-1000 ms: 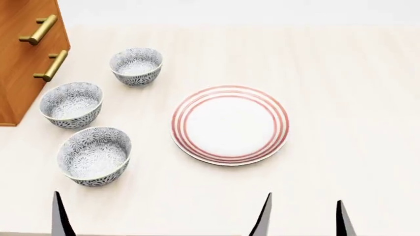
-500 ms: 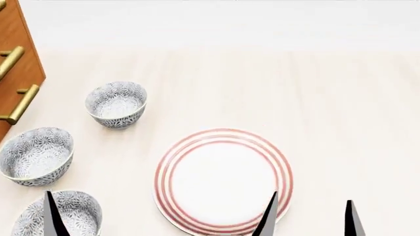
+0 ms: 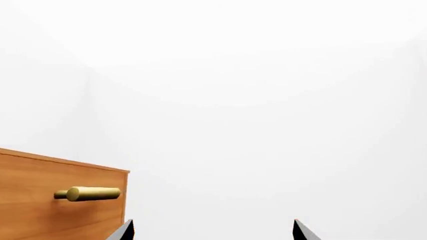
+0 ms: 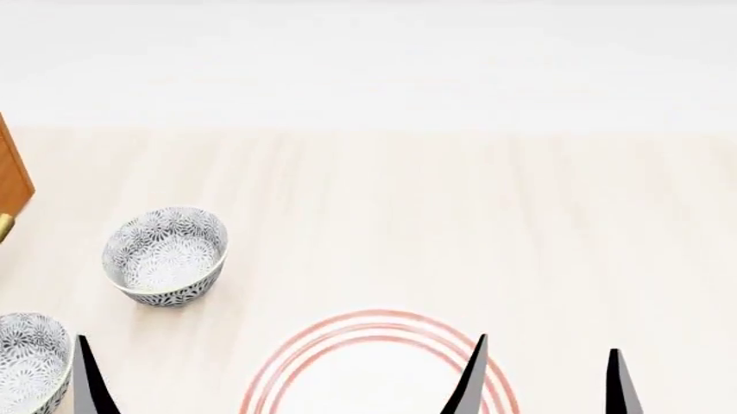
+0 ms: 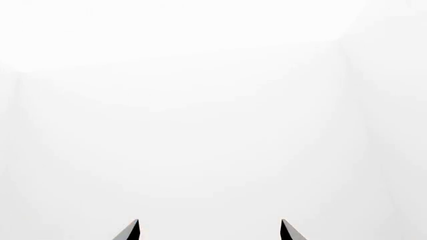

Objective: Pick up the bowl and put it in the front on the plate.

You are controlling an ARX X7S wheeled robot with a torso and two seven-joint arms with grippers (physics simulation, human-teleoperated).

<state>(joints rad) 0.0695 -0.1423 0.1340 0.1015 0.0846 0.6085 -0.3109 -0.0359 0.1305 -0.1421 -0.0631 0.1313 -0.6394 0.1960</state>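
Bowl: the small round deep bowl [image 4: 26, 366] with the grey-blue flower pattern and a pale rim sits at the lower left edge of the head view, cut off by the picture's side. It is the bowl closest to the robot that shows here.
Second bowl: a bowl of the same look [image 4: 166, 254] stands farther back on the counter, well apart from the plate.
Plate: the wide flat white plate with red rings [image 4: 345, 338] lies low in the middle of the head view; only its far half shows.
Counter: the pale wooden counter [image 4: 484, 224] carries the bowls and the plate.
Cupboard: a brown wooden cupboard [image 3: 40, 200] with a gold bar handle [image 3: 90, 193] stands at the left.
Left pincer: the left pincer [image 3: 210, 231] is spread wide with nothing between its dark tips.
Right pincer: the right pincer [image 5: 209, 230] is spread wide too, holding nothing, only its left tip over the plate's right side in the head view.
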